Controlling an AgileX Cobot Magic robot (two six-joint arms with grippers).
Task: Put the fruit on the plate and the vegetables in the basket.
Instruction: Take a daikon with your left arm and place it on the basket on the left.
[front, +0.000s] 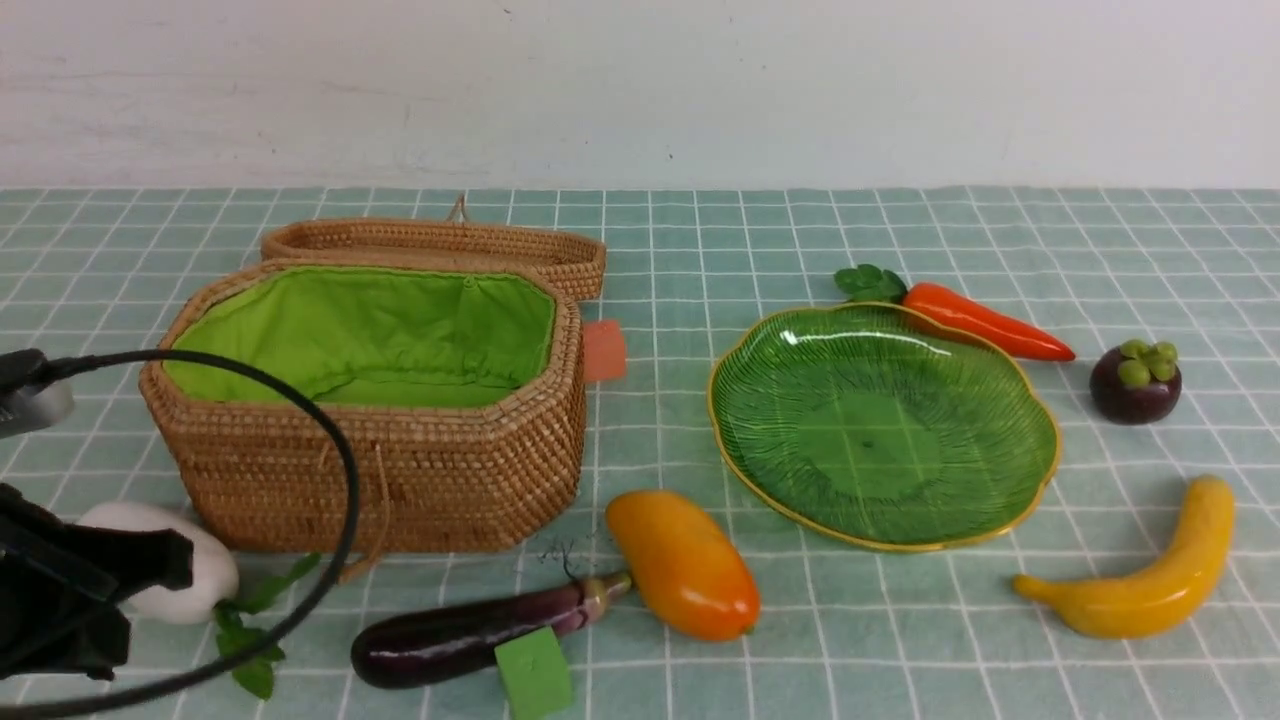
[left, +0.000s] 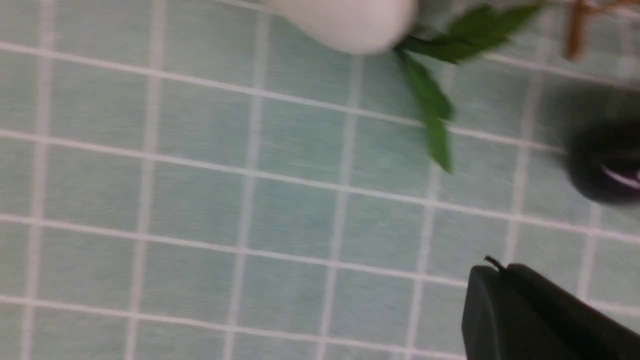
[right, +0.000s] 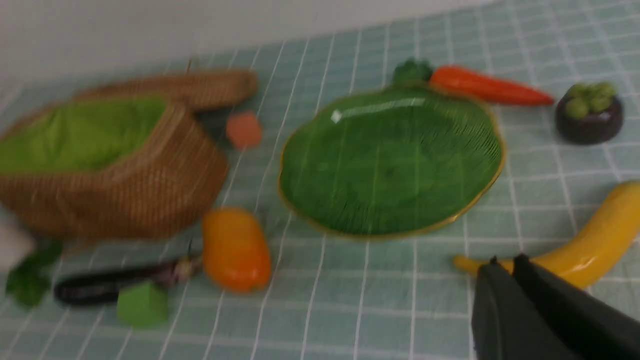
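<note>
both fingers (left: 505, 320) together at left and right, green block (front: 535, 672) against the eggplant (front: 470, 632), carrot (front: 985, 322) behind the plate (front: 870, 440).

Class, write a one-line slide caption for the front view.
Green glass plate lies empty beside lidded woven tan basket, fruit and vegetables still unsorted around them.

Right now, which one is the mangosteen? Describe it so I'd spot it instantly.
Find the big green plate. Beyond its right side, past the carrot's tip and behind the banana, sits the mangosteen: the only round, dark purple fruit, capped with green lobes.
</note>
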